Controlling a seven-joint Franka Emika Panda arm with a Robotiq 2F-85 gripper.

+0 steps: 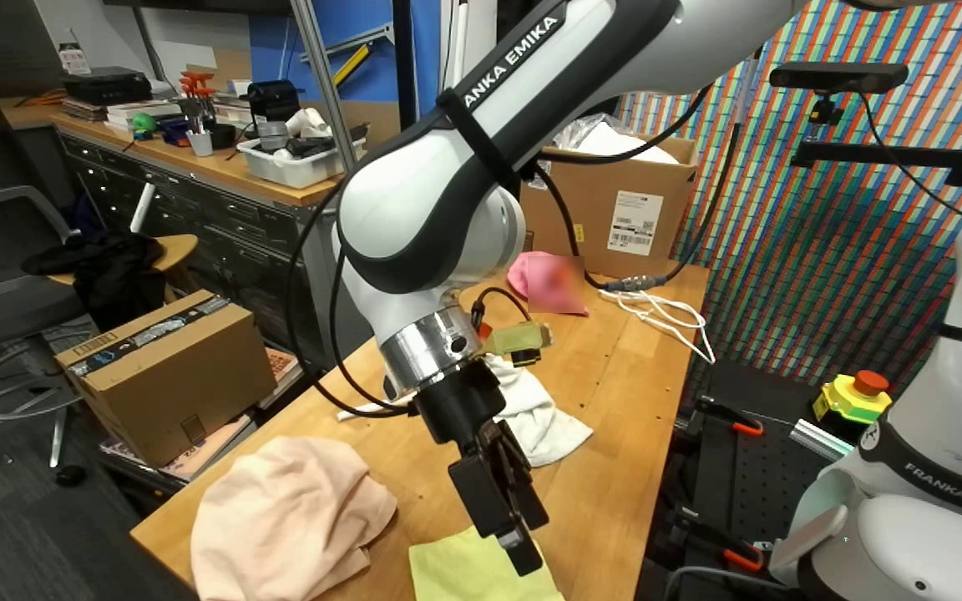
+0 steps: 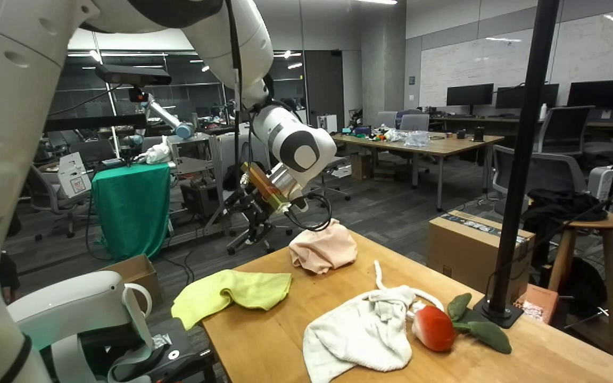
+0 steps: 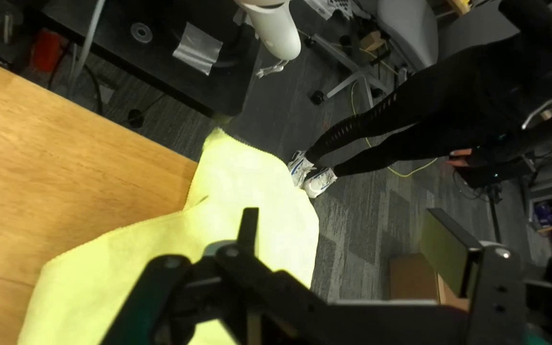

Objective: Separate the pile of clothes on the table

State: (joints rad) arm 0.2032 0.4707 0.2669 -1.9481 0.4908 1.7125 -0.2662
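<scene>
While wrist shows yellow cloth (image 3: 218, 215), exterior view adds pink cloth (image 1: 546, 284), apparently.

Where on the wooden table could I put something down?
On the table, there's bare wood between the yellow-green cloth, peach cloth and white cloth. Another bare patch lies between the white cloth, pink cloth and long table edge. It's crowded where the red thing with green leaves sits close beside the white cloth.

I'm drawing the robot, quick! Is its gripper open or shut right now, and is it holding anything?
Gripper: open, jaws wide apart, holding nothing, not even the yellow cloth.
</scene>
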